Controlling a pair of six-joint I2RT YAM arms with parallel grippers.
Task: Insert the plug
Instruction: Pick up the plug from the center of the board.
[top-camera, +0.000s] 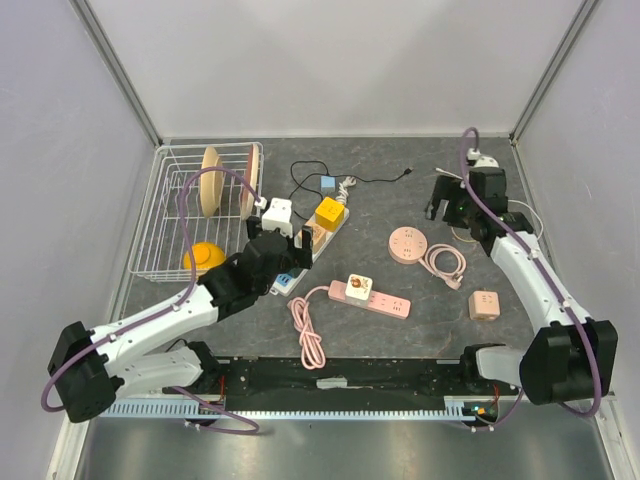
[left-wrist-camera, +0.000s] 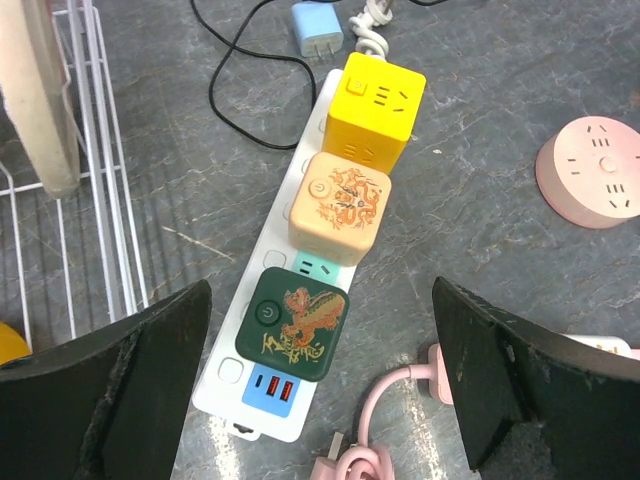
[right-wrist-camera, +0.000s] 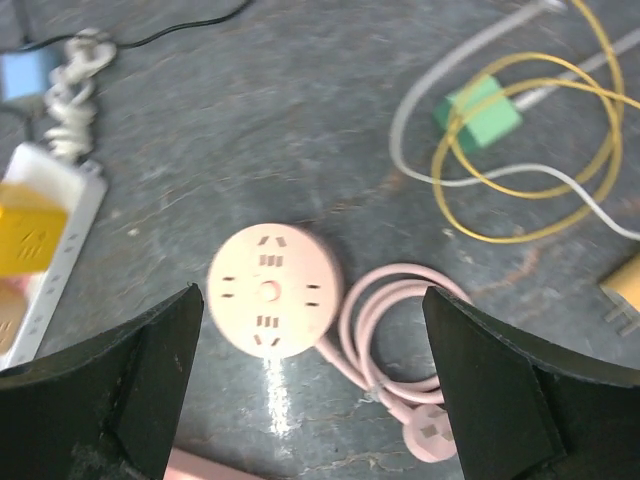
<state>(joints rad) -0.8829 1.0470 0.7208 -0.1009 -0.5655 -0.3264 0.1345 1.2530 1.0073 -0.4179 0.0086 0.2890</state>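
1. The left gripper (left-wrist-camera: 320, 290) is hovering over the white power strip (left-wrist-camera: 228, 372), its jaws standing wide apart and holding nothing.
2. The dark green cube plug (left-wrist-camera: 295, 325), which I am taking to be the task's thing, is sitting on the strip's near end. A peach cube (left-wrist-camera: 340, 207) is sitting just beside it and a yellow cube (left-wrist-camera: 375, 105) beyond that. The green plug is looking level and seated, though its pins are hidden.
3. The insertion is therefore looking done or nearly so. The next move is probably calling for a straight lift clear, or a gentle downward press to confirm seating, without dragging the strip.
4. The left arm is reaching forward and rightward from its base, with the wrist pointing down at the strip.
5. The right gripper (right-wrist-camera: 312, 295) is likewise gaping and empty. It is hanging over a round pink socket hub (right-wrist-camera: 272, 292) and its coiled pink cord (right-wrist-camera: 358, 350), well apart from the strip, with its arm stretching up the table's right side.
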